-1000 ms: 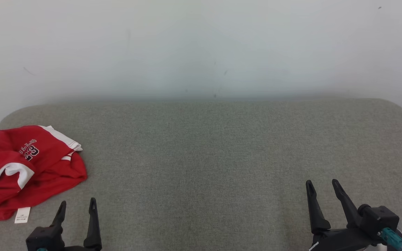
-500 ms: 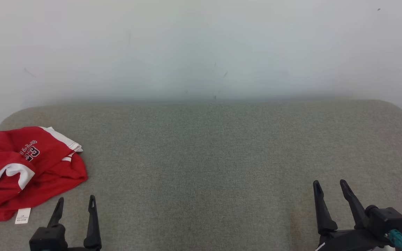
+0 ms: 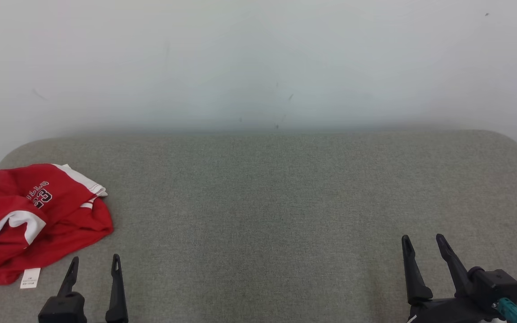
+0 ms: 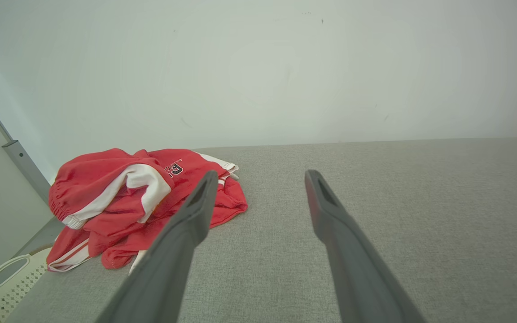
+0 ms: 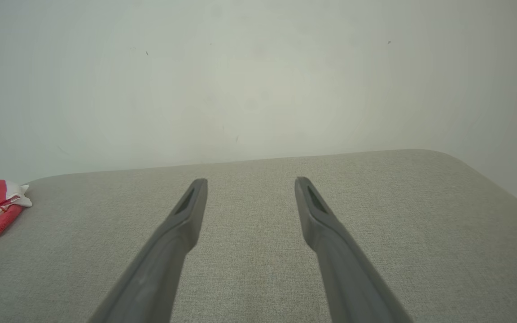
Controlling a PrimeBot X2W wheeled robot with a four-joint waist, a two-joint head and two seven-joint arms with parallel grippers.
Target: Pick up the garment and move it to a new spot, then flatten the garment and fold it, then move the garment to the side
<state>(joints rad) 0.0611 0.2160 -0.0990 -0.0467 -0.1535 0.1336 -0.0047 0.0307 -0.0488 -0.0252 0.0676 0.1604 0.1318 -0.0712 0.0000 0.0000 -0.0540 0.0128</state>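
I see the red garment [image 3: 38, 220] crumpled at the frame's left edge on the grey cushion [image 3: 263, 202]. My left gripper [image 3: 95, 259], lower left, and right gripper [image 3: 422, 237], lower right, both stand spread, holding nothing.

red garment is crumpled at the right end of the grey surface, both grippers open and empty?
Wrong end: the head view shows the red garment crumpled at the left end of the grey surface. Left gripper and right gripper are open and empty.
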